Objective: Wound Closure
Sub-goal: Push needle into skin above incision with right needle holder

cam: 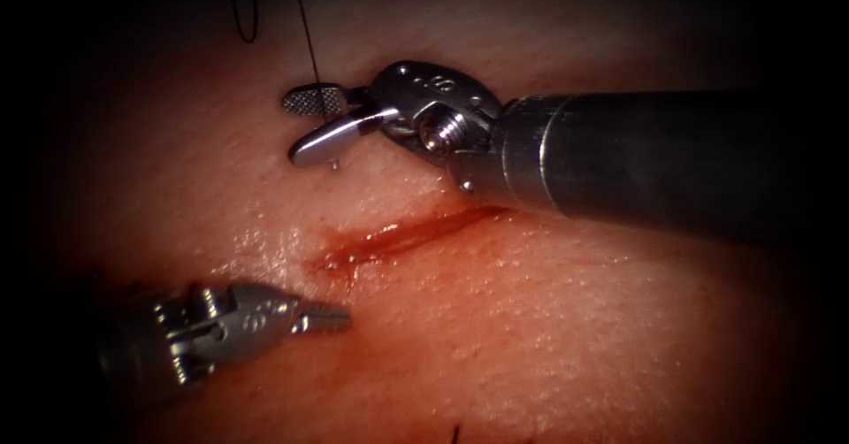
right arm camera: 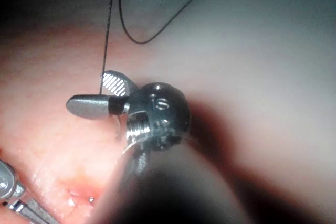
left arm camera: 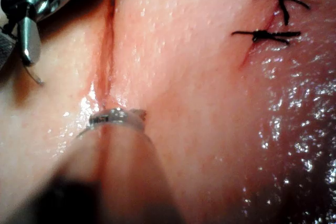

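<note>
The right arm's tool [cam: 309, 126] hovers with jaws spread wide above the cut [cam: 398, 236] in the tissue [cam: 548, 320], gripping nothing. Black thread [cam: 305, 28] rises from beside its upper jaw. A needle tip [cam: 335, 165] pokes out just below its lower jaw. The left arm's tool [cam: 332, 318], jaws closed and empty, sits near the cut's left end.

R tool [cam: 311, 126]: shaft enters from R side, wrist bent, jaws spread apart in a V, nothing gripped betw them; thread touches upper jaw face. R wrist view shows same tool [right arm camera: 97, 95] w/ jaws parted. L tool [cam: 332, 318]: low, well apart from R tool, tip aimed toward it, jaws closed together, holding nothing. L wrist view: own tip [left arm camera: 118, 118] seen end-on.
</note>
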`<action>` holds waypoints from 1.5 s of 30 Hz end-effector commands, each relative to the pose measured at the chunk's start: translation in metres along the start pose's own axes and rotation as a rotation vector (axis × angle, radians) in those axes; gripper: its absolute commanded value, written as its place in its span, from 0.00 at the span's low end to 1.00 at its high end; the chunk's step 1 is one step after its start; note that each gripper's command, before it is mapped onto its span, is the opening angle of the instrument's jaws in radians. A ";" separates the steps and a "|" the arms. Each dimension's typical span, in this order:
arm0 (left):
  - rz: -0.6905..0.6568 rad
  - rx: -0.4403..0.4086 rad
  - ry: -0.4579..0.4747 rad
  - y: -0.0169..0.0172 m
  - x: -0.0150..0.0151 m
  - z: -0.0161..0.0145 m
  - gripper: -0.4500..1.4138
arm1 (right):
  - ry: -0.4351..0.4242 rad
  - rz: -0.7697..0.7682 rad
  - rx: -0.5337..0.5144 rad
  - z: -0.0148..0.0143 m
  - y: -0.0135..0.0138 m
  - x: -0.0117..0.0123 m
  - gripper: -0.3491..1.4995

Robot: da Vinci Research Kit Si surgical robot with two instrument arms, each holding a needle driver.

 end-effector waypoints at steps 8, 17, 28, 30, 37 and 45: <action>0.000 -0.004 0.002 -0.0002 0.0002 0.0009 0.00 | -0.029 -0.086 -0.095 -0.0004 0.0000 -0.0015 0.84; 0.001 -0.007 0.001 -0.0002 0.0002 0.0010 0.00 | -0.054 -0.151 -0.125 0.0001 -0.0010 -0.0030 0.83; 0.001 -0.008 -0.002 -0.0002 0.0002 0.0010 0.00 | -0.008 -0.187 -0.172 0.0003 -0.0017 -0.0011 0.65; 0.001 -0.011 -0.001 -0.0002 0.0002 0.0010 0.00 | -0.008 -0.183 -0.175 0.0003 -0.0017 -0.0008 0.30; 0.002 -0.013 -0.003 -0.0001 0.0002 0.0009 0.00 | -0.101 -0.123 -0.154 0.0010 -0.0015 -0.0011 0.00; 0.002 -0.012 -0.003 -0.0001 0.0002 0.0009 0.00 | -0.110 -0.069 -0.061 0.0023 0.0000 -0.0005 0.00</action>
